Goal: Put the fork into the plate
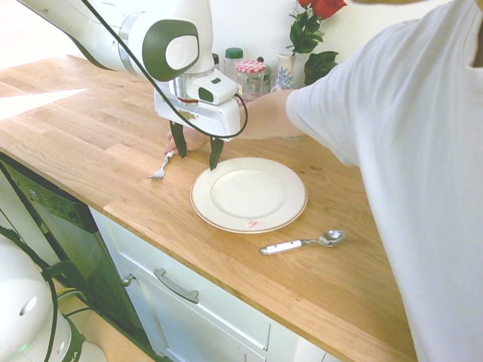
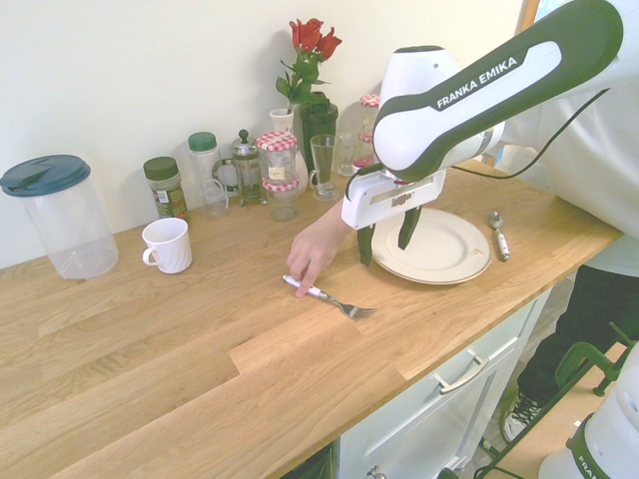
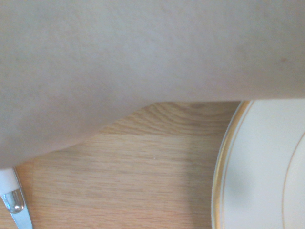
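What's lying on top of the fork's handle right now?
A person's hand rests on the handle end of the fork, leaving the tip showing. The tines and neck lie bare on the wooden counter. The open gripper hangs beside, empty.

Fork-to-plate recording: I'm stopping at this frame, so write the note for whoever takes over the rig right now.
Gripper: open, empty, pointing down, hanging between the fork and the plate, near the plate's edge.
Fork: flat on the wooden counter, beside the plate, not on it. A person's hand rests on its handle end, under the arm.
Plate: on the counter, nothing on it.
Spoon: lies on the plate's other side; leave it.
Done: nothing yet.
Left: wait for the hand to clear, then grasp the fork and set it on the plate.
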`<action>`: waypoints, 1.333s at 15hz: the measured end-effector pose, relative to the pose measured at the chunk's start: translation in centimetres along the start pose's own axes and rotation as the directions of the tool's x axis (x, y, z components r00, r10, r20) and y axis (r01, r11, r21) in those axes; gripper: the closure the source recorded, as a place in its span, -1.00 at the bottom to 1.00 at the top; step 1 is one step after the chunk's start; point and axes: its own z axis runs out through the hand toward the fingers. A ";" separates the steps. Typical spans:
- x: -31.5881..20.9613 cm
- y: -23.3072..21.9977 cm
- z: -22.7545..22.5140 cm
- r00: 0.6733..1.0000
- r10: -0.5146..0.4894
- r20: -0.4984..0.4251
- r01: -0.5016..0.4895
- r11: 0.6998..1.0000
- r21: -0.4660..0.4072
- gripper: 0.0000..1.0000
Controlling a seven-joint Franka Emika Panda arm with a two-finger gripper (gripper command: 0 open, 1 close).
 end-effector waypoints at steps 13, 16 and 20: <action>-4.9 -5.1 -3.8 0.991 -0.102 -0.084 0.108 0.992 0.066 -1.00; -6.3 -7.9 -4.2 0.989 -0.121 -0.085 0.127 0.990 0.064 -1.00; -7.1 -10.6 -1.4 0.988 -0.151 -0.035 0.152 0.988 0.026 -1.00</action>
